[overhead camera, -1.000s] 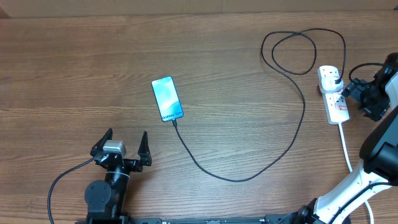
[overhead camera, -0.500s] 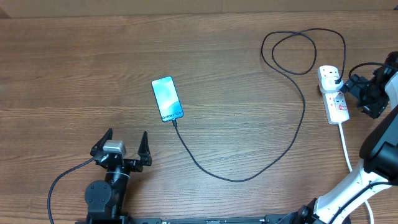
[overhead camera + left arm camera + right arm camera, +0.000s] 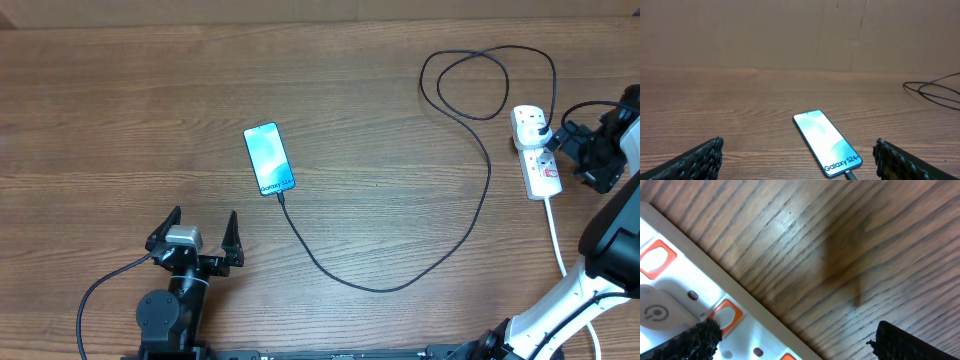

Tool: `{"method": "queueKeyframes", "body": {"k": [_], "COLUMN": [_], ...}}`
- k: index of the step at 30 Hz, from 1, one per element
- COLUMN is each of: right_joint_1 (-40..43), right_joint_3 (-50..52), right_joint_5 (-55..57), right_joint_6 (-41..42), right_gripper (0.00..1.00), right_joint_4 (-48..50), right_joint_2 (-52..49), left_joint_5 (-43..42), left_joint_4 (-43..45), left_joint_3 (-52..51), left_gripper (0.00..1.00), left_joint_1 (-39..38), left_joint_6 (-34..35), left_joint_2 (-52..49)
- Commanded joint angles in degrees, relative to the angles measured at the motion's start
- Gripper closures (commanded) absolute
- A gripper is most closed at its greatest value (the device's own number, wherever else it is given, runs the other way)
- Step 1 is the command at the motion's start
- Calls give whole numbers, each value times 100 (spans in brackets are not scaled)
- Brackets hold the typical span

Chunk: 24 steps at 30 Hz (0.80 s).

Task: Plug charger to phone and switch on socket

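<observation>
The phone (image 3: 269,159) lies flat and face up on the wooden worktop (image 3: 120,100), left of centre, its pale blue screen lit and reading "Galaxy S24+" in the left wrist view (image 3: 827,143). The charger cable (image 3: 400,280) meets the phone's near short edge. From there it sweeps in a wide curve to the right, makes two loose loops at the far right, and ends in a white charger (image 3: 540,127) seated in the far end of the power strip (image 3: 537,155). The white strip lies at the right edge of the worktop, and its thick white cord (image 3: 553,235) trails toward the near side.

The right claw (image 3: 562,140) sits just beside the strip's right side, fingers spread wide. Its wrist camera shows orange-red rocker switches (image 3: 722,315) on the strip's face (image 3: 670,305). Whether a fingertip touches the strip cannot be told.

The left claw (image 3: 198,232) is also wide open, well apart from the phone, at the near left, holding nothing.
</observation>
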<state>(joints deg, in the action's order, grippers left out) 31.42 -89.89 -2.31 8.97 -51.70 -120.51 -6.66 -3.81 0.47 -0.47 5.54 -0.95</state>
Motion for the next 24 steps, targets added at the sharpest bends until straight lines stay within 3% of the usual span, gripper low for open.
{"method": "queueKeyframes", "body": {"k": [1, 24], "right_joint_1": [-17, -28], "right_joint_3": [-9, -7], "right_joint_5": [-79, -81], "right_joint_6": [15, 15], "right_gripper": [0, 0], "right_joint_4": [116, 0], "right_joint_2": [-39, -168], "left_joint_5": [-22, -22], "left_joint_4": [-13, -13], "left_joint_3": [-22, -20], "left_gripper": [0, 0], "left_joint_1": [-26, -26], "left_joint_6": [-129, -129], "left_joint_2": [70, 70]}}
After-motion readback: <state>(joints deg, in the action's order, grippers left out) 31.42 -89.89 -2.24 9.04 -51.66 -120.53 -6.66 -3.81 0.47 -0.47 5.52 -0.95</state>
